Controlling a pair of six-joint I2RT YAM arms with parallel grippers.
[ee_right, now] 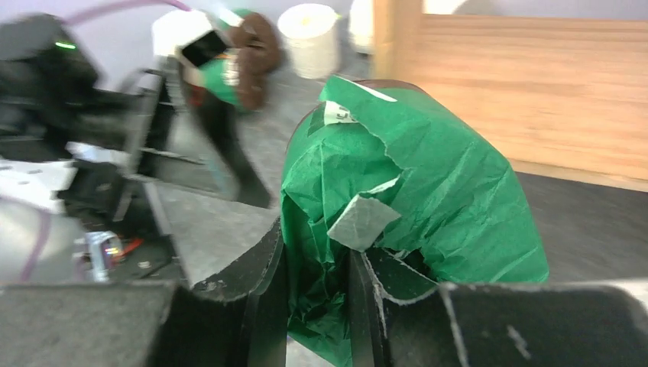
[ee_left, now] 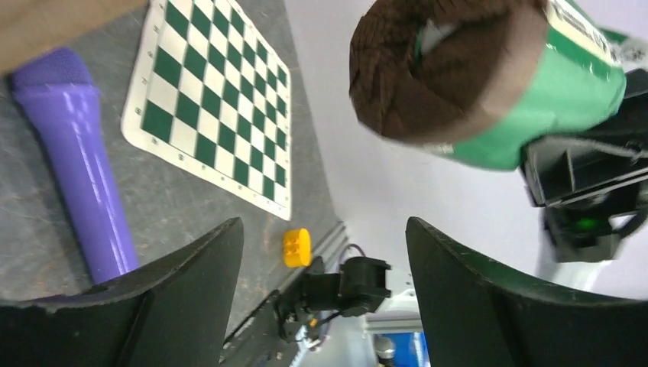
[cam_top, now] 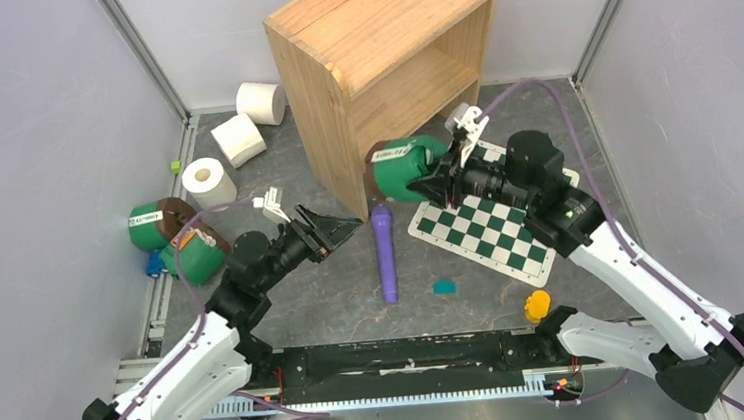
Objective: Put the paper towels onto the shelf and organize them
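Three white paper towels [cam_top: 261,102] [cam_top: 238,140] [cam_top: 209,183] sit on the floor left of the wooden shelf [cam_top: 384,28]; neither gripper touches them. One roll [ee_right: 309,30] shows far off in the right wrist view, beside the shelf [ee_right: 527,92]. My right gripper [cam_top: 443,179] [ee_right: 317,252] is shut on the crumpled wrapping of a green canister [cam_top: 403,167] [ee_right: 413,191] by the shelf's lower front corner. My left gripper [cam_top: 342,230] [ee_left: 325,225] is open and holds nothing, just left of that canister [ee_left: 489,76], whose brown lid faces it.
A purple microphone-shaped object [cam_top: 384,252] [ee_left: 76,153] lies beside the green-and-white checkered board [cam_top: 490,231] [ee_left: 221,99]. Two more green canisters [cam_top: 159,225] [cam_top: 196,256] lie at the left. A small teal piece [cam_top: 443,287] and a rounded yellow object [cam_top: 537,306] [ee_left: 296,247] lie near the front.
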